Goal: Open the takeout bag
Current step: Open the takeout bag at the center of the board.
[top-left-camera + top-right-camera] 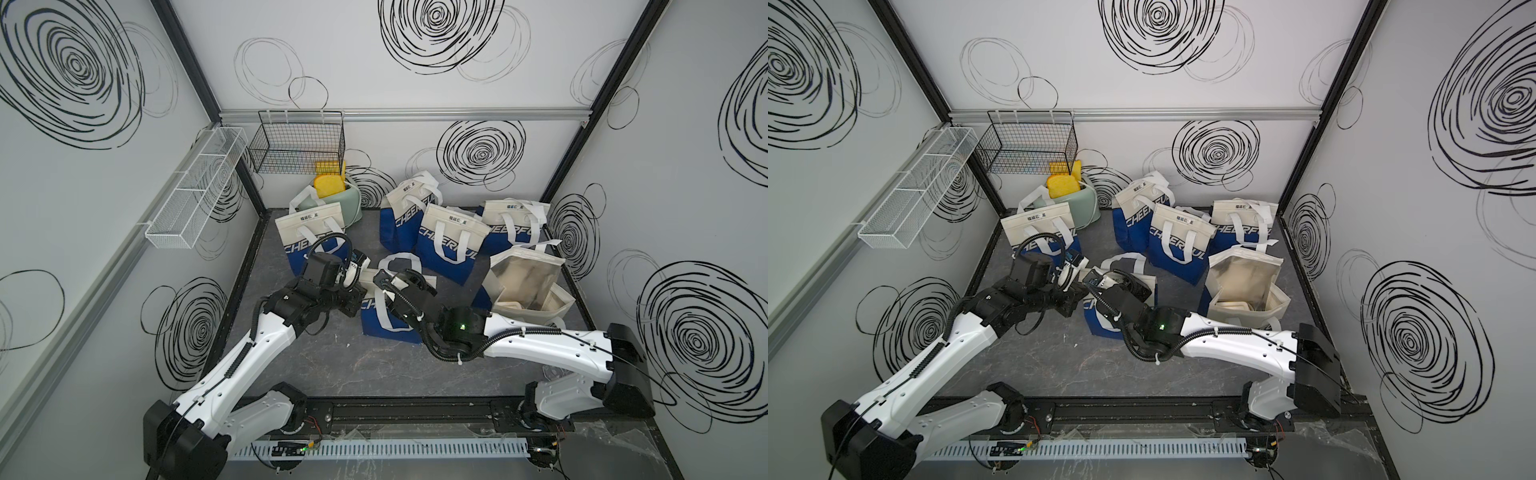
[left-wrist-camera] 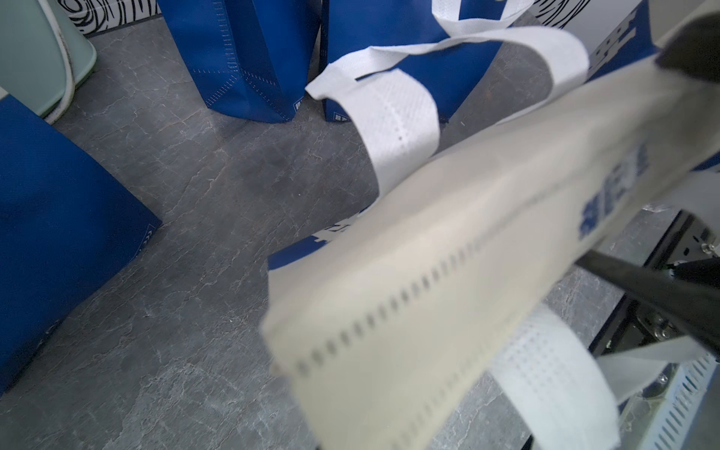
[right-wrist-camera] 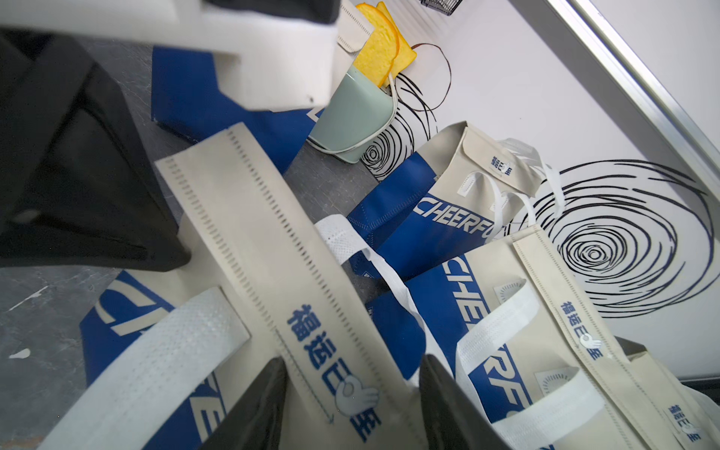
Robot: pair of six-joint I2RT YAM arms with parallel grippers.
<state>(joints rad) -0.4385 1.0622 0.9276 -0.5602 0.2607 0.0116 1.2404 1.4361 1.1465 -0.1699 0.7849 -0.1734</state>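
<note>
A: Any readable text?
B: Yes. In the right wrist view, lower centre, the takeout bag had blue Chinese characters on its cream flap, 福运已至, with a hand icon before the last one.
A: Brand?
B: "CHEERFU" in cream on the blue panel of the rear bag, mid frame, with the end cut off. In a top view the middle bag read "CHEERFUL", partly behind a strap.
A: Left wrist view?
B: Blue characters on the flap, too blurred to read.
</note>
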